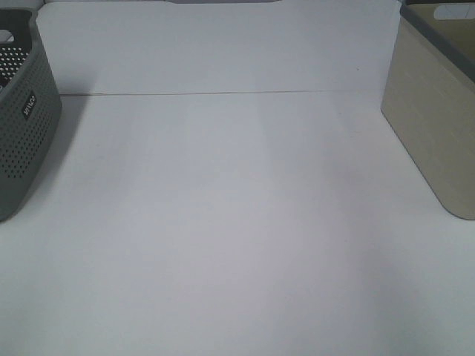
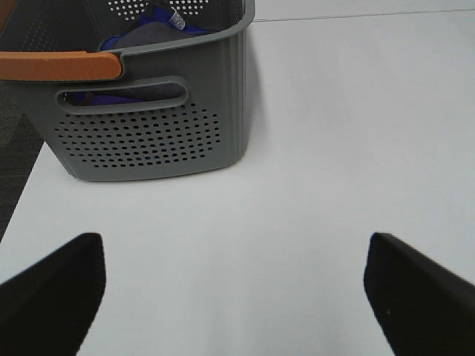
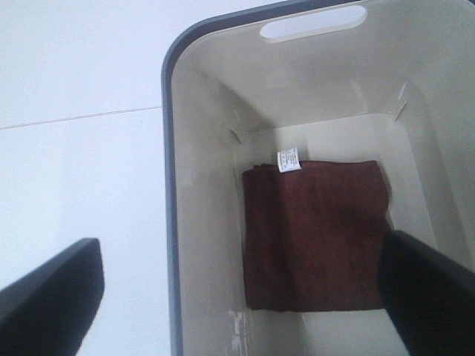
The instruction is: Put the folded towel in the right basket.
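Observation:
A folded dark brown towel with a white tag lies flat on the floor of the beige basket in the right wrist view. That basket shows at the right edge of the high view. My right gripper hangs open and empty above the basket, one finger outside the wall and one over the towel. My left gripper is open and empty over the white table, short of the grey basket. Neither arm shows in the high view.
The grey perforated basket stands at the left edge, with an orange handle and blue and grey cloth inside. The white table spans between the two baskets, with a seam line across its back.

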{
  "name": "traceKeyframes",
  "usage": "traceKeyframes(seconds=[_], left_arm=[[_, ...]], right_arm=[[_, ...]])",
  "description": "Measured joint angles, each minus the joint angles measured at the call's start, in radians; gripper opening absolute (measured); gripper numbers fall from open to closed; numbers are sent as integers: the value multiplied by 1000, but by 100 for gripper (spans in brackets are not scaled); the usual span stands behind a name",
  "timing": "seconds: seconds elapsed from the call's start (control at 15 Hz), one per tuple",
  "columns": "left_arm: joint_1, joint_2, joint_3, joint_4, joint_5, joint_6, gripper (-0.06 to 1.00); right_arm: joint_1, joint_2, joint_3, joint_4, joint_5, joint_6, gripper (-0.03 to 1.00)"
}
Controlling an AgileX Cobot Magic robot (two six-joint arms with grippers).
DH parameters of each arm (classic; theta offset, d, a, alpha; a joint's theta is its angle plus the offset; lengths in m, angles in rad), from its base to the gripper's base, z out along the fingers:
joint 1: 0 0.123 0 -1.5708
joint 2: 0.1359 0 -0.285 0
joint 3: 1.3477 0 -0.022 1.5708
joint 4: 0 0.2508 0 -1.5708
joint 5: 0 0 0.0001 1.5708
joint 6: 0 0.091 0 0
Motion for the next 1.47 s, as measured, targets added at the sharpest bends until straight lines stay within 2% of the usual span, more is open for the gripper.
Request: traceKeyframes(seconds=[0.2,0.73,1.0,1.13,1.2,1.47], left_arm=[[0,0,0,0,0,0,88],[0,0,0,0,0,0,88],[0,0,0,0,0,0,88],[0,0,0,0,0,0,88],[0,0,0,0,0,0,88],[0,0,0,0,0,0,88]], right_arm=[[16,-164,183,-13,1,-20,96],[36,-670,817,-67,1,-47,96],[36,-908,1046,-73,1,-47,96],[36,-1096,1163,-71,-11,-47,96],[84,-1282,1271,-75,-36,-47,96],[257,-1611,1454,-162,-19,-11,96]])
